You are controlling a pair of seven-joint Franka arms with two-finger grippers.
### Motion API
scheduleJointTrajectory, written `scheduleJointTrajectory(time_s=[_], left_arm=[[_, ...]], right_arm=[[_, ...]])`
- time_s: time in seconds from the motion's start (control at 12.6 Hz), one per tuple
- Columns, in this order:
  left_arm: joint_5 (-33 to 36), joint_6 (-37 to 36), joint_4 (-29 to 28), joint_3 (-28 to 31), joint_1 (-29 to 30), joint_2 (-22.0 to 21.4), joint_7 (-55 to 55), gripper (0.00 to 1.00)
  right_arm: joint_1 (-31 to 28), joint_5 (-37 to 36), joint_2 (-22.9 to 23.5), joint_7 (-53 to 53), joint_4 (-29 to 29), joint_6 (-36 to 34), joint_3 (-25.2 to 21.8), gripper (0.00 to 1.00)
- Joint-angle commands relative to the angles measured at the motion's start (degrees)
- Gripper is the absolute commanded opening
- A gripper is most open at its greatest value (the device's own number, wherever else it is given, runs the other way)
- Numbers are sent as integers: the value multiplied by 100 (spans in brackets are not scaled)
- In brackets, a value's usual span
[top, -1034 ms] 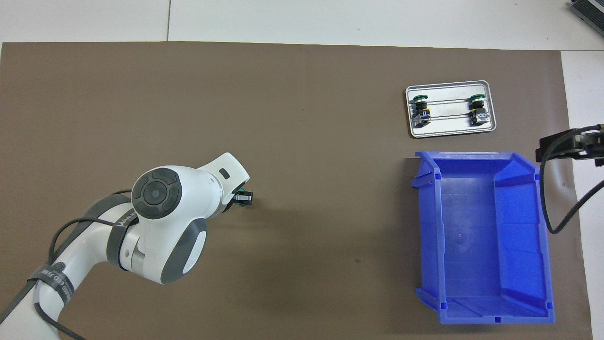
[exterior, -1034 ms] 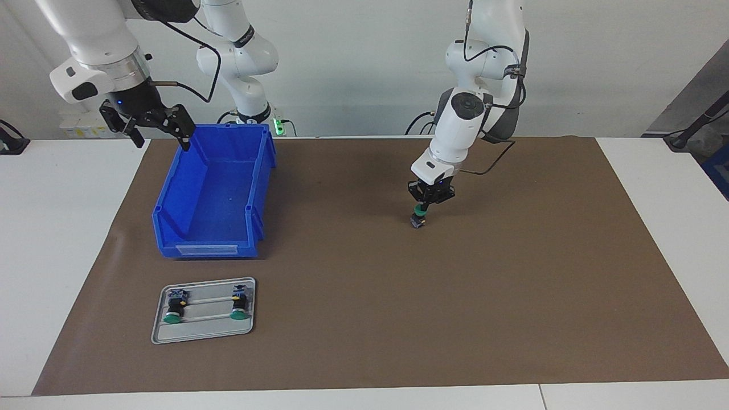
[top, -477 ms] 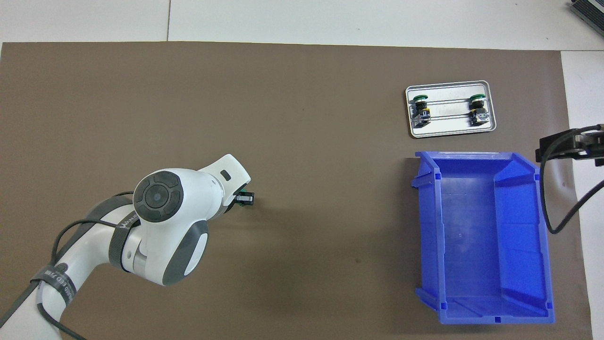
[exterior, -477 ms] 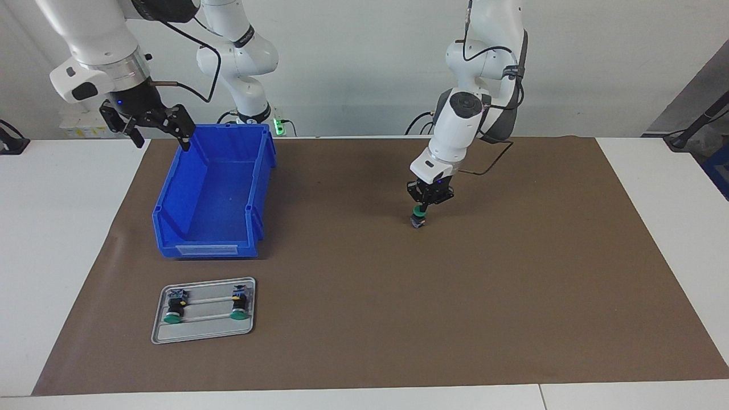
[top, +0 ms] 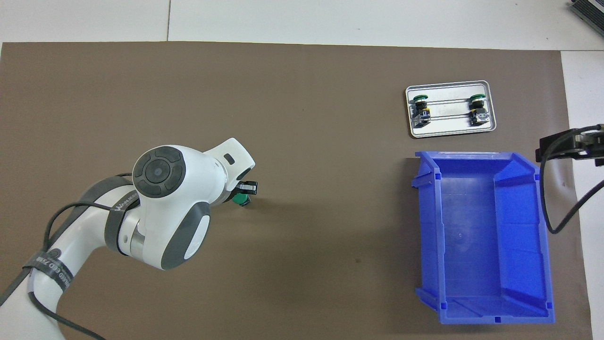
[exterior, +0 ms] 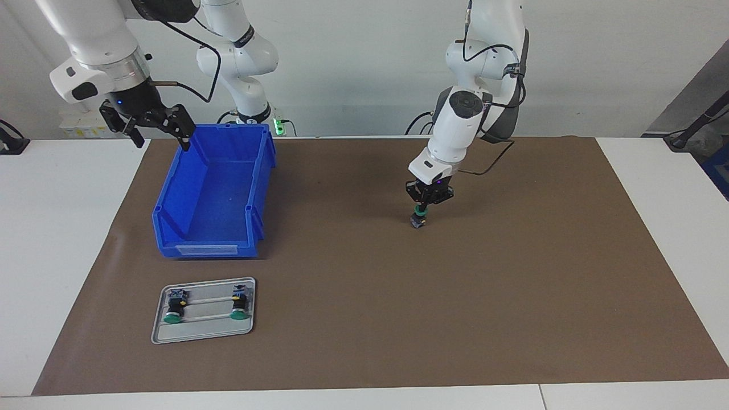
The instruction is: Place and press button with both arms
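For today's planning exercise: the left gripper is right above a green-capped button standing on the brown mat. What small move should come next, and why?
Probably lift the left gripper straight up. The button stands upright on the mat, cap up, with the gripper's shut fingertips just above the cap, so pressing seems done. The right gripper waits open over the blue bin's edge.

The left arm's wrist (top: 165,189) has shifted in the overhead view toward about 1 o'clock, farther from the robots, and its elbow has swung up with it. The left gripper (exterior: 422,209) has hardly moved in the facing view. In the overhead view the green cap of the button (top: 242,200) now shows clear of the gripper at about 6 o'clock from the fingertips, where before it was almost wholly covered.
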Motion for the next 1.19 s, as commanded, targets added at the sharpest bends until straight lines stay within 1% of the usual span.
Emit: scheduleJointTrajectory(time_s=[0.0,0.16,0.4,0.56,0.64,0.95,1.11], left_arm=[[93,-628,775,37,303,220,190,5],[102,-1059,1145,37,654,256,645,5],[207,-1412,1269,46,1304,238,1498,5],[976,-1614,1339,46,1490,177,1781,5],[1225,-1780,1427,46,1613,159,1878,5],[1210,-2457,2147,72,1834,45,1940,5],[930,-2887,2454,90,1834,-43,1940,5]], right_arm=[[-16,105,-106,-127,-123,17,-23,100],[-16,105,-106,-127,-123,17,-23,100],[-16,105,-106,-127,-123,8,-23,100],[-16,105,-106,-127,-123,17,-23,100],[-16,105,-106,-127,-123,9,-23,100],[-16,105,-106,-127,-123,9,-23,100],[-16,105,-106,-135,-123,8,-23,100]])
